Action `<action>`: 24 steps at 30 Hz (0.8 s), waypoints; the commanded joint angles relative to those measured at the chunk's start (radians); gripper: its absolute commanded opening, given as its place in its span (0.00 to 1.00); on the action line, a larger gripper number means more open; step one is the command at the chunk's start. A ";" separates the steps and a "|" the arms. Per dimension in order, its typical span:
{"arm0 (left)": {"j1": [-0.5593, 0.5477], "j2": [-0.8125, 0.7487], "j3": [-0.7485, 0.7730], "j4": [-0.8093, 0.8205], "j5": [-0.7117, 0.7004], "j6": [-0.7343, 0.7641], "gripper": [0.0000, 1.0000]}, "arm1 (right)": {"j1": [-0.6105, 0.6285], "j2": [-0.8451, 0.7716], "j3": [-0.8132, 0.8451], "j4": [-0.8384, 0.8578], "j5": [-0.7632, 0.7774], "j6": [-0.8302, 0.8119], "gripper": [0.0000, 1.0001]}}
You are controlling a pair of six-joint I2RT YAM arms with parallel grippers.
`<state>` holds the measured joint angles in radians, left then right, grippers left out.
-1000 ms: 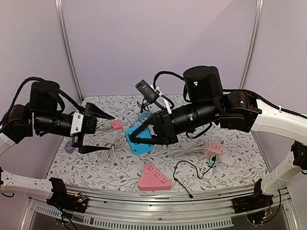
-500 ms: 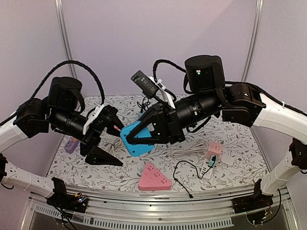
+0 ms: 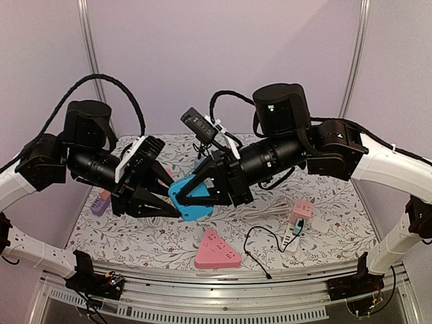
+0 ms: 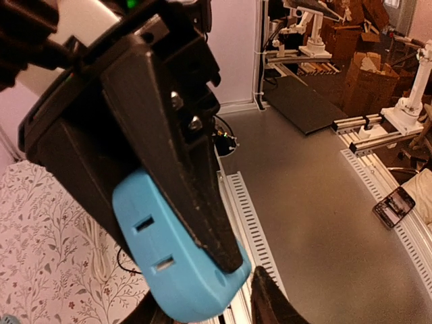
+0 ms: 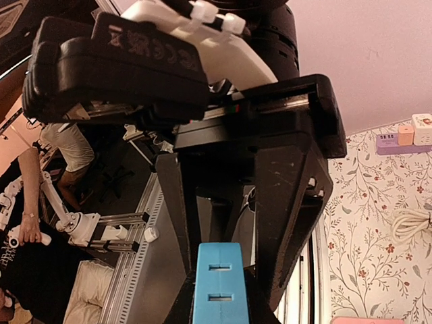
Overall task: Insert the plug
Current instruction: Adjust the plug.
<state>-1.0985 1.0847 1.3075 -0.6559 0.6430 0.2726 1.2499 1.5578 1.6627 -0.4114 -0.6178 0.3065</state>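
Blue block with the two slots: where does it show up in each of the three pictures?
Top external: blue block at centre, above the table.
Left wrist: blue block lower centre, slots visible.
Right wrist: blue block bottom centre.
Shared landmark: floral cloth.

A blue socket block (image 5: 219,287) stands at the bottom centre, two slots showing. The left gripper (image 5: 224,297) points toward it, its black fingers (image 5: 290,216) spread to either side. At right lies a flowered tablecloth (image 5: 364,202) with a coiled white cable (image 5: 412,226).
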 commanded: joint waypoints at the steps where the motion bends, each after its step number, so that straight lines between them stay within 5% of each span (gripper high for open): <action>1: -0.018 -0.004 -0.005 0.000 -0.002 -0.024 0.29 | 0.004 -0.040 -0.020 -0.034 0.085 -0.015 0.00; 10: -0.010 -0.018 -0.043 0.018 -0.199 -0.069 0.00 | 0.003 -0.066 -0.013 -0.130 0.316 -0.029 0.00; 19: 0.004 -0.021 -0.057 0.021 -0.216 -0.080 0.01 | 0.005 -0.069 -0.021 -0.151 0.365 -0.042 0.00; 24: 0.015 -0.043 -0.113 0.029 -0.227 -0.099 0.05 | 0.004 -0.080 -0.002 -0.273 0.520 -0.037 0.00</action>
<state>-1.0939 1.0737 1.2407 -0.6308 0.4469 0.1719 1.2629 1.5101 1.6497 -0.5533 -0.2848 0.2348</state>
